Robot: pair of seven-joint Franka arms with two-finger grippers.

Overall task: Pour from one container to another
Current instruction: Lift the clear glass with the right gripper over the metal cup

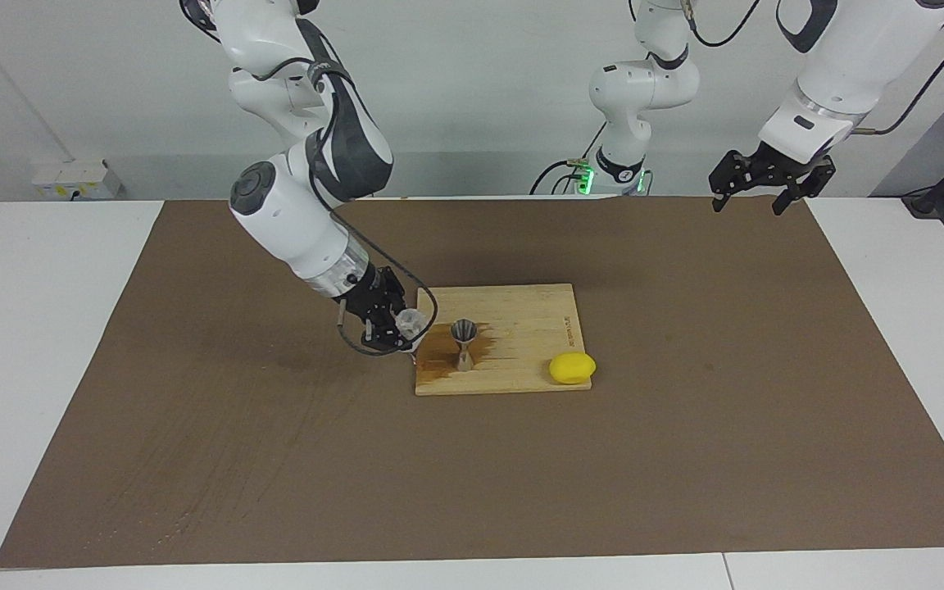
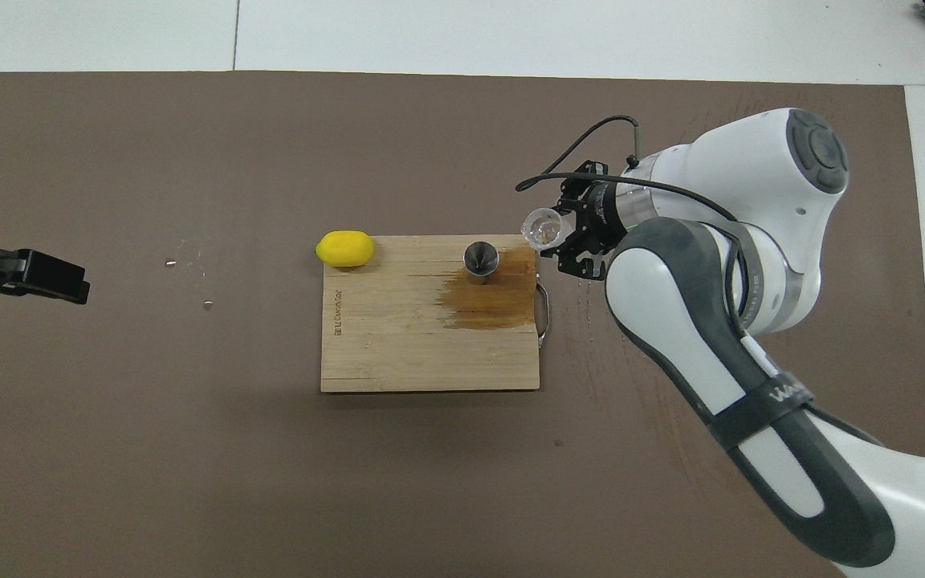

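Observation:
My right gripper [image 1: 401, 324] [image 2: 556, 233] is shut on the tiny clear plastic cup [image 1: 410, 319] [image 2: 543, 225], held up over the edge of the wooden board at the right arm's end. The silvery hourglass jigger [image 1: 463, 344] [image 2: 480, 262] stands upright on the board, on a dark wet stain, a short way from the cup toward the left arm's end. My left gripper [image 1: 763, 187] [image 2: 45, 277] hangs open and waits above the mat at the left arm's end.
The wooden cutting board [image 1: 521, 324] [image 2: 398, 345] lies mid-mat with a metal handle [image 2: 543, 313] at the right arm's end. A yellow lemon [image 1: 572, 368] [image 2: 344, 248] rests on the board's corner farthest from the robots. Small droplets [image 2: 207, 304] dot the brown mat [image 1: 685, 410].

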